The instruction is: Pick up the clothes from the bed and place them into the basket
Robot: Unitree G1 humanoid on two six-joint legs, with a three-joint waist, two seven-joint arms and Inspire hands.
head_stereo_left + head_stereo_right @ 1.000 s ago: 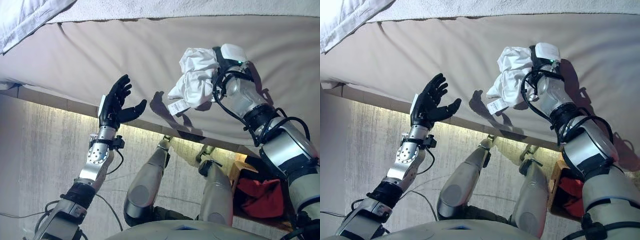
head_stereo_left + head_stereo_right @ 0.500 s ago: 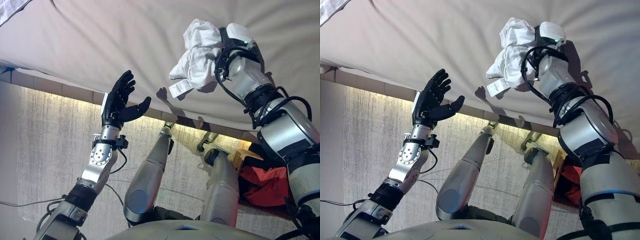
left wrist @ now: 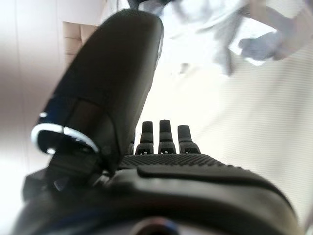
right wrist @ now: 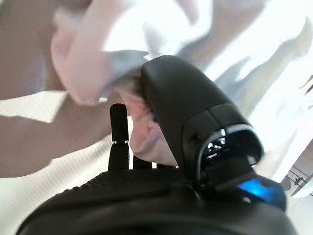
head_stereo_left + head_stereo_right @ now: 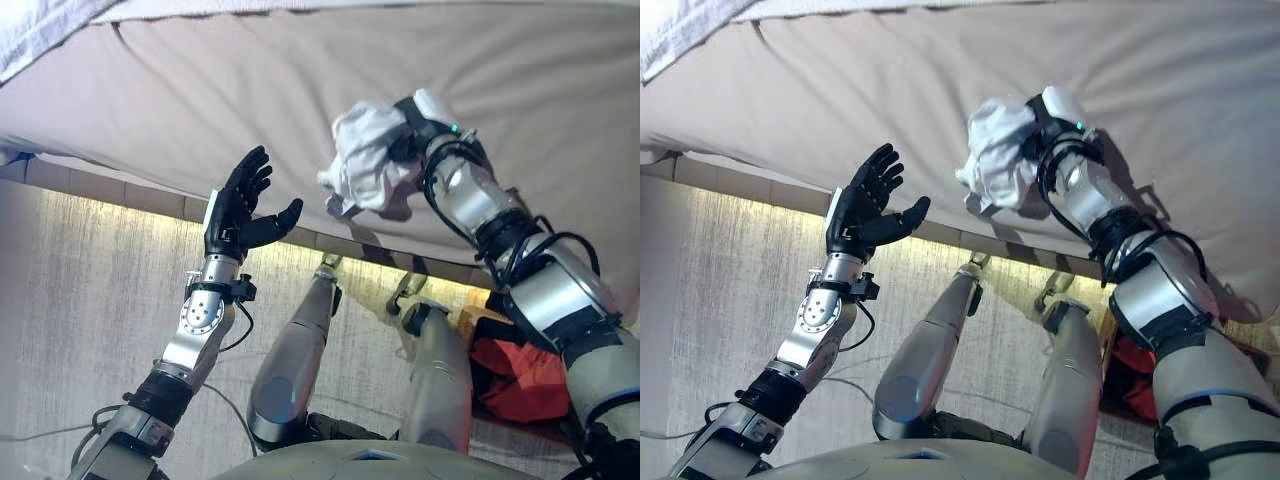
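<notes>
A crumpled white garment (image 5: pixel 362 165) hangs in my right hand (image 5: pixel 408 138), whose fingers are curled round it, just above the beige bed (image 5: pixel 180 90) near its front edge. In the right wrist view the thumb (image 4: pixel 171 112) presses into the white cloth (image 4: pixel 98 54). My left hand (image 5: pixel 238 208) is open and empty, palm facing right, raised in front of the bed's front edge, to the left of the garment. In the left wrist view its fingers (image 3: pixel 166 134) are straight. The basket (image 5: pixel 478 322) stands on the floor at the lower right, with a red garment (image 5: pixel 520 372) in it.
A white blanket (image 5: pixel 40 30) lies on the bed's far left corner. The bed's wooden base (image 5: pixel 110 185) runs along the lit front edge. Pale carpet (image 5: pixel 80 300) lies between me and the bed.
My right hand has carried the white garment to the left, nearer the bed's front edge. The view has shifted. My left hand has moved a little sideways.
</notes>
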